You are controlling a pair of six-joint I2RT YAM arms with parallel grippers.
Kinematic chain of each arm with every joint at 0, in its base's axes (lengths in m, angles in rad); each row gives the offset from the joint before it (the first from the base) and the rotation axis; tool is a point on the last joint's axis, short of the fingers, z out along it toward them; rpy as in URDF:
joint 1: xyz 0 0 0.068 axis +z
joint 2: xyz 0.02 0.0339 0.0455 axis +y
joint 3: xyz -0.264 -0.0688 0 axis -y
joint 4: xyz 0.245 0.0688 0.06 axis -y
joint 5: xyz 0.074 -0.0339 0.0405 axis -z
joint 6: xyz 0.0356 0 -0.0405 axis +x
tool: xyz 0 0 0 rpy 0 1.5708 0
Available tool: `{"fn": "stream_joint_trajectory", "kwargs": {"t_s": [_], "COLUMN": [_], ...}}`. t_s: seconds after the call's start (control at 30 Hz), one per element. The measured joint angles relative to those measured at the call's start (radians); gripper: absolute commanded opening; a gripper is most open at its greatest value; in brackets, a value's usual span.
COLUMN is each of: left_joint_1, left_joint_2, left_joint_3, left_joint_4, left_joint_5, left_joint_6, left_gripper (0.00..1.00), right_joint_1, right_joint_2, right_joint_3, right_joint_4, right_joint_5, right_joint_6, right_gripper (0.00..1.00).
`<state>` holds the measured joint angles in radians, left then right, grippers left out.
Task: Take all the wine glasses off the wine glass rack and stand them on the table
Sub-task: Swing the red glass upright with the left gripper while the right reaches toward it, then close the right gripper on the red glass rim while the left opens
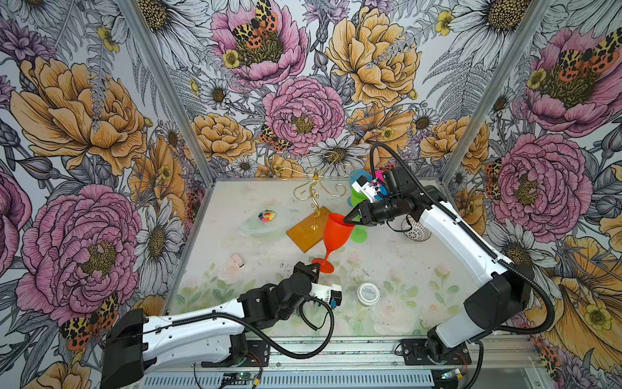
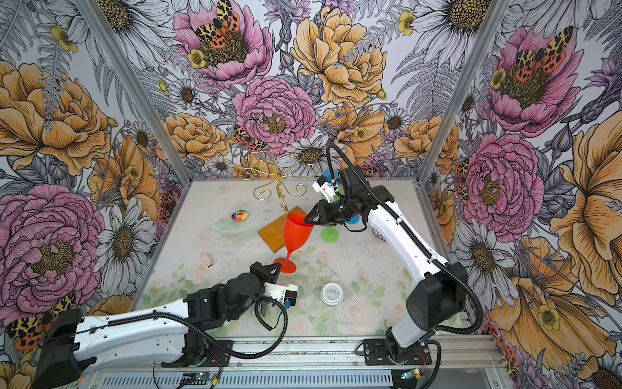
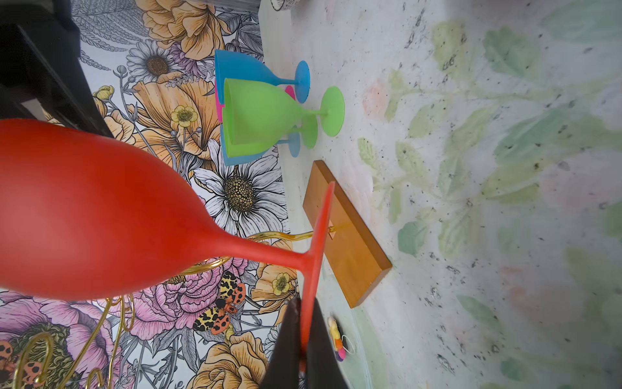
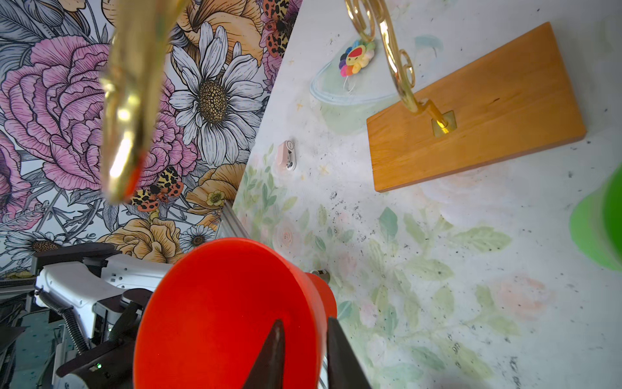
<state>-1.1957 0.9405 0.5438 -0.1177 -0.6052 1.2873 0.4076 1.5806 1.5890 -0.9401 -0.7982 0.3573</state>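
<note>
With the red wine glass (image 1: 337, 232) held tilted just beside the wine glass rack (image 1: 303, 232), foot pinched by the left gripper (image 1: 315, 267) and rim between the right gripper's closing fingers, it could be wrenched loose if the arms are moved unevenly.
</note>
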Motion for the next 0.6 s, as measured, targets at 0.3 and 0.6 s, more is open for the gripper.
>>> {"fn": "stream_joint_trajectory", "kwargs": {"t_s": [0.3, 0.6], "left_joint_1": [0.0, 0.0], "left_joint_2": [-0.01, -0.039], "left_joint_3": [-0.045, -0.083], "left_joint_4": [0.068, 0.115], "left_joint_5": [-0.016, -0.016], "left_joint_6": [0.029, 0.005], "left_gripper": [0.07, 0.4], "right_joint_1": [-0.005, -0.01], "right_joint_2": [0.003, 0.005], "right_joint_3": [0.015, 0.015], "right_joint_4": [-0.014, -0.022], "right_joint_5": [0.002, 0.004], "right_joint_6": [-0.015, -0.019], "right_gripper": [0.0, 0.0]}}
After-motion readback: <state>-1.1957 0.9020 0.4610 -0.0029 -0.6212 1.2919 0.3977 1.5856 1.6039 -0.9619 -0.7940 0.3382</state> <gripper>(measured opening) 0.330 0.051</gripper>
